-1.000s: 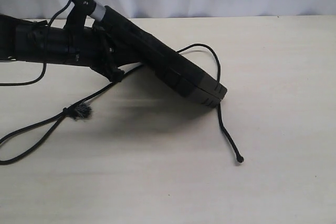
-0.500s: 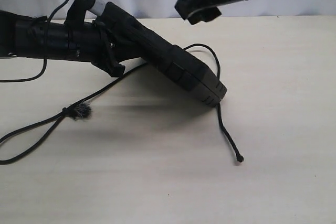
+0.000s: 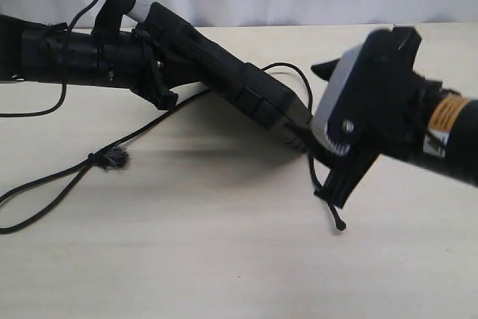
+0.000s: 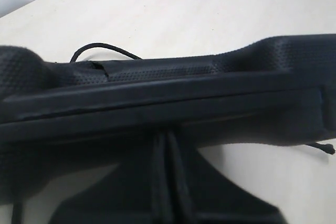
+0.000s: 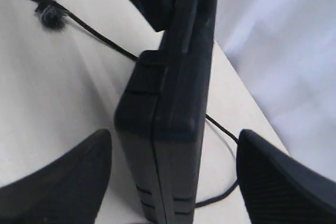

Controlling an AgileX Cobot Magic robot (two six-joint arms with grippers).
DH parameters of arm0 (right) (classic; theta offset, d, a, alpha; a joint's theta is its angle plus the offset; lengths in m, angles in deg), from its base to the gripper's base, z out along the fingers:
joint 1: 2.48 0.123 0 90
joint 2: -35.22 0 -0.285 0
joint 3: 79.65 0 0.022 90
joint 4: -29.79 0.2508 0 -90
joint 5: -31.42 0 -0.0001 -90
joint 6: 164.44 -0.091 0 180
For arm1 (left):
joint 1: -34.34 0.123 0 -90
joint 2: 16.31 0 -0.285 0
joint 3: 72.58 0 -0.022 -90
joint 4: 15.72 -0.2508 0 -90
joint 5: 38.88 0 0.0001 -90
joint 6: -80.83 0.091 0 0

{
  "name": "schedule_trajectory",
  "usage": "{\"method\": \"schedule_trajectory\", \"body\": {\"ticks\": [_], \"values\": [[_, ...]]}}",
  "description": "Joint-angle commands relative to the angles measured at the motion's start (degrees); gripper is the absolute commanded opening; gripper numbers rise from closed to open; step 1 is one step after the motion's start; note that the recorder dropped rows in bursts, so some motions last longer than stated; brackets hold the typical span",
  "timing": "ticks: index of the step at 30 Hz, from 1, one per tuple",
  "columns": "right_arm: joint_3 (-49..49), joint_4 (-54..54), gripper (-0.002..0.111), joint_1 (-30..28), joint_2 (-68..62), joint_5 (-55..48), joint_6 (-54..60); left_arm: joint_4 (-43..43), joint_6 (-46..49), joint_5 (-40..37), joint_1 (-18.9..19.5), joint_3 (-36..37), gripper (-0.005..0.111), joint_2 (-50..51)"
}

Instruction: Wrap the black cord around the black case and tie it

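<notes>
The black case [image 3: 231,84] is tilted across the upper middle of the exterior view. Its high end is at the upper left and its low corner rests on the pale table [image 3: 224,259] near the centre right. The black cord [image 3: 146,130] is not wrapped around it. The cord comes in as two strands from the lower left edge, which meet at a knot with a frayed grey tuft [image 3: 113,158]. From there it climbs under the raised case and shows again as a loop behind the low end. It then drops to its knobbed tip [image 3: 340,225], which lies on the table at lower centre right. The left gripper [image 3: 153,65] reaches in from the left edge and is clamped tight on the case's high end, keeping that end off the table. The right gripper [image 3: 320,136] enters from the right with its jaws spread wide and grips nothing. In the right wrist view the case's low corner stands between the two fingers [image 5: 58,182] with clear space on both sides. In the exterior view its lower finger covers part of the cord's last stretch, and whether the two touch cannot be told.
</notes>
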Motion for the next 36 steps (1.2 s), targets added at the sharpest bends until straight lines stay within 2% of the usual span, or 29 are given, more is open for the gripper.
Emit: {"method": "schedule_trajectory", "body": {"ticks": [1, 3, 7, 10, 17, 29, 36], "values": [[-7.03, 1.56, 0.064, -0.3, -0.33, 16.24, 2.2, 1.3, 1.76, -1.5, -0.31, -0.54, 0.0, -0.28], [-7.75, 6.72, 0.064, -0.3, -0.47, 18.61, 2.1, 1.3, 1.76, -1.5, -0.31, -0.54, 0.0, -0.28], [-7.85, 21.63, 0.075, -0.3, -2.41, 19.68, 2.1, 1.3, 1.76, -1.5, -0.31, -0.54, 0.0, -0.28], [-7.85, 26.74, 0.079, -0.3, -4.56, 21.99, 2.21, 1.3, 1.76, -1.5, -0.31, -0.54, 0.0, -0.28], [-7.85, 26.98, 0.08, -0.3, -5.55, 24.93, 1.96, 1.3, 1.76, -1.5, -0.31, -0.54, 0.0, -0.28], [-7.85, 26.49, 0.08, 0.0, -5.8, 23.64, 2.91, 1.3, 1.76, -1.14, -0.31, -0.54, 0.0, -0.28], [-7.85, 18.16, 0.08, 0.0, -5.8, 23.52, 3.05, 1.3, 1.76, -1.14, -0.31, -0.54, 0.0, -0.28]]}}
